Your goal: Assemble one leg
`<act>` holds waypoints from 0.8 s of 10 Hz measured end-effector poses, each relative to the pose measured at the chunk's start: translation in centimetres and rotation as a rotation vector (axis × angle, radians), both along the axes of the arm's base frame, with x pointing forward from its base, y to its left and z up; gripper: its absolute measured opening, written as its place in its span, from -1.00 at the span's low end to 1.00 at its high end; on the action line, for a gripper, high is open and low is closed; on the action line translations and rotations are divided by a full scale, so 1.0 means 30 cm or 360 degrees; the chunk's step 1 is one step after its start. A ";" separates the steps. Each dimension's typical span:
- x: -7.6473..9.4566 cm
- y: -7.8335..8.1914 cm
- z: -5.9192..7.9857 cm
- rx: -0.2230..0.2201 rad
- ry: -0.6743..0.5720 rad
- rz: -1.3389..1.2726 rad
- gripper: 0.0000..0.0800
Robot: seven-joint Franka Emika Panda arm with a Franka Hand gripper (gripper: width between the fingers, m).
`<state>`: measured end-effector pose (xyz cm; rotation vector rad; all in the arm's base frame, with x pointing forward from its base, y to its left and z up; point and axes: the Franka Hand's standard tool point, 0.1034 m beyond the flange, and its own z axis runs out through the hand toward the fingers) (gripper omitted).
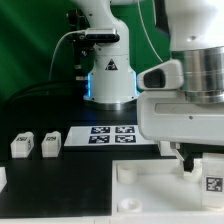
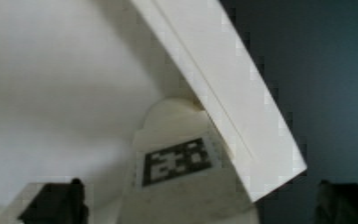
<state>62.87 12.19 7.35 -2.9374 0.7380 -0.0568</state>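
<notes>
One leg [image 2: 172, 160], a small white block with a black-and-white tag, stands between my gripper's [image 2: 197, 205] two dark fingers, against the raised white edge of the tray-like top [image 2: 229, 100]. The left finger [image 2: 51, 203] stands clear of the leg, with a gap showing. The jaws are spread wide. In the exterior view the same leg [image 1: 213, 183] sits at the top's [image 1: 120, 195] right corner, just below my gripper [image 1: 198, 166]. Two more legs [image 1: 22, 145] [image 1: 50, 143] lie on the black table at the exterior view's left.
The marker board [image 1: 110, 133] lies flat behind the top, in front of the robot base [image 1: 108, 75]. Cables hang behind the base. The arm's big white hand fills the exterior view's right.
</notes>
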 end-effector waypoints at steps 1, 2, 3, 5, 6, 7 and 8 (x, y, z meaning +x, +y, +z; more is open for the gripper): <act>0.008 0.001 0.018 -0.0043 0.0009 0.0287 0.62; 0.013 -0.001 0.021 -0.0074 -0.0004 0.0452 0.62; 0.012 0.000 0.019 -0.0063 0.0010 0.0299 0.31; 0.013 -0.006 0.020 -0.0066 0.0011 0.0285 -0.04; 0.012 -0.010 0.019 -0.0051 0.0034 0.0016 -0.26; 0.012 -0.011 0.018 -0.0040 0.0056 -0.0222 -0.26; 0.012 -0.010 0.021 -0.0030 0.0078 -0.0456 -0.26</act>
